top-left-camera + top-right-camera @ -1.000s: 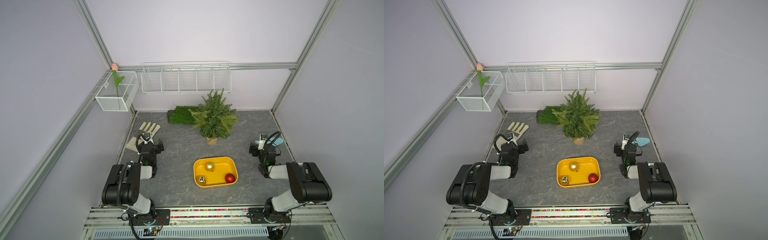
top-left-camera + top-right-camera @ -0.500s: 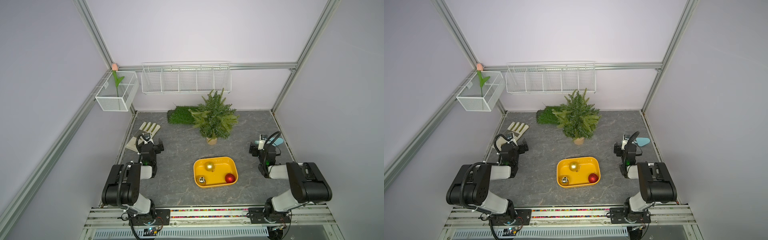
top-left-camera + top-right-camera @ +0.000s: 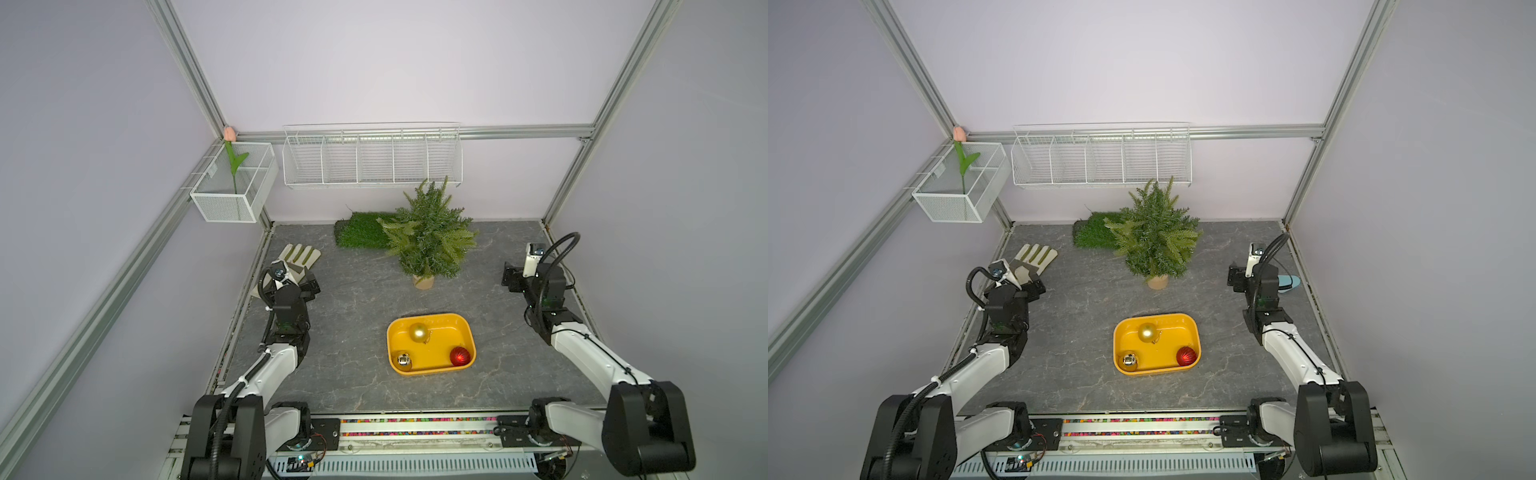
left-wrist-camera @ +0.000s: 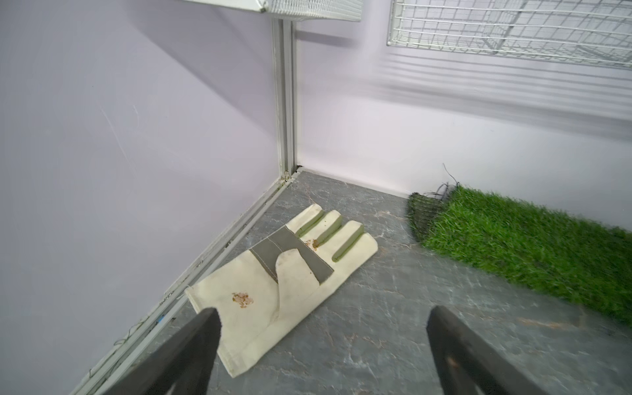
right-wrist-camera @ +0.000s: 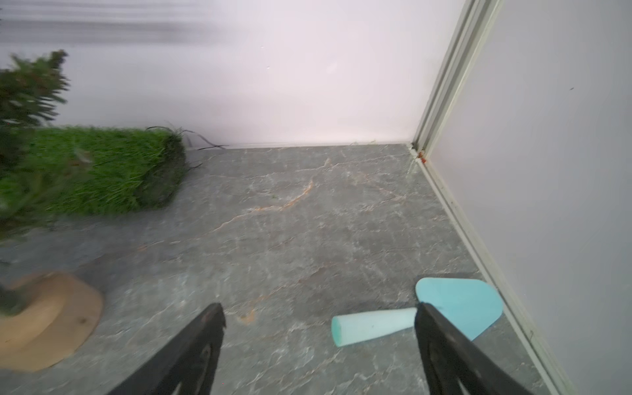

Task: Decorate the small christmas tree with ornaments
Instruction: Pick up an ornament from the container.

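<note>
left gripper [image 4: 323, 313]: jaws spread, empty, over the glove [image 4: 290, 273] at the desk's left edge, near the back-left corner. grass mat [image 3: 361, 235] along the back edge. small christmas tree [image 3: 428, 241] upright just right of it, bare. yellow tray [image 3: 430, 317] mid-desk toward the front edge holds all three ornaments: mirror gold [image 3: 403, 360], matte gold [image 3: 418, 332], red [image 3: 459, 356]. right gripper [image 5: 319, 307]: jaws spread, empty, near the right edge, blue trowel [image 5: 458, 304] beside it.

step looks like the first pick. suggest coming straight down and pinching at the cap, since the balls will likely roll, then hanging on an outer branch.

only the top views show tray and ornaments. only the wrist views show the jaw gaps. right wrist also gets the tree's tan base close up.
</note>
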Robot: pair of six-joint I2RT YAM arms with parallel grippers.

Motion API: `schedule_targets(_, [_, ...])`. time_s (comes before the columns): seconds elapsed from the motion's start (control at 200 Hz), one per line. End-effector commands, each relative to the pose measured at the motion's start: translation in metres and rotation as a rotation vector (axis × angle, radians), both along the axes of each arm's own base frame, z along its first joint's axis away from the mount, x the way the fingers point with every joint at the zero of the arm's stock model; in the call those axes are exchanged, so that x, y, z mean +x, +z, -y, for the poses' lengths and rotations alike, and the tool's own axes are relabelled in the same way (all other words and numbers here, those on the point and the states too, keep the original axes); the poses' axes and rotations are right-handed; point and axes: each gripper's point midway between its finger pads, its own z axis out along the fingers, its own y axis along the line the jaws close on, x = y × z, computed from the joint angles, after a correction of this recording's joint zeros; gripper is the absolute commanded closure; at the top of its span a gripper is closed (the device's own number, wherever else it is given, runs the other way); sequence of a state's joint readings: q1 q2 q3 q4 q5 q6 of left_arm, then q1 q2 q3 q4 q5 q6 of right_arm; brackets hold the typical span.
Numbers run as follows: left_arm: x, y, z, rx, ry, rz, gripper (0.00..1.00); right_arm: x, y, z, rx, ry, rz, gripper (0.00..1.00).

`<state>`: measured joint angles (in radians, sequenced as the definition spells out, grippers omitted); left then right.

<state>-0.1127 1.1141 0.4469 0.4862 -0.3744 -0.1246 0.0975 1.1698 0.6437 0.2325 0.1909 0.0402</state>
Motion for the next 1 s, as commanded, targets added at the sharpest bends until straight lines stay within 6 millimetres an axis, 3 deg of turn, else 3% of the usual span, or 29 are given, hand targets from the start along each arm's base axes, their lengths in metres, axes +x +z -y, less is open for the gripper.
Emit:
schedule_targets(0.0, [-0.008,-0.008,0.020,-0.062,-0.053,-0.131,0.04,-0.039,-0.039,-0.029,0.061,0.109,-0.260,0.08])
schedule_targets(0.165, [-0.016,0.003,0.046,-0.173,-0.165,-0.296,0.07,-0.079,-0.042,-0.053,0.170,0.164,-0.422,0.00])
schedule_targets(0.225, [-0.020,0.009,0.055,-0.212,-0.205,-0.351,0.08,-0.093,-0.043,-0.061,0.208,0.189,-0.476,0.02])
schedule_targets(0.39, [-0.029,0.029,0.082,-0.306,-0.332,-0.423,0.08,-0.132,-0.041,-0.111,0.241,0.351,-0.584,0.06])
schedule_targets(0.51, [-0.034,0.047,0.097,-0.265,-0.445,-0.484,0.06,-0.155,-0.050,-0.145,0.219,0.429,-0.680,0.09])
schedule_targets(0.7, [-0.038,0.060,0.094,-0.132,-0.484,-0.502,0.06,-0.189,-0.074,-0.199,0.118,0.541,-0.817,0.12])
schedule_targets(0.725, [-0.038,0.060,0.092,-0.122,-0.477,-0.488,0.06,-0.187,-0.066,-0.210,0.123,0.554,-0.803,0.12])
schedule_targets(0.86, [-0.038,0.059,0.088,-0.118,-0.457,-0.422,0.05,-0.191,-0.079,-0.244,0.191,0.510,-0.858,0.14])
schedule_targets(0.995, [-0.039,0.059,0.086,-0.127,-0.448,-0.392,0.05,-0.200,-0.083,-0.288,0.182,0.599,-0.831,0.17])
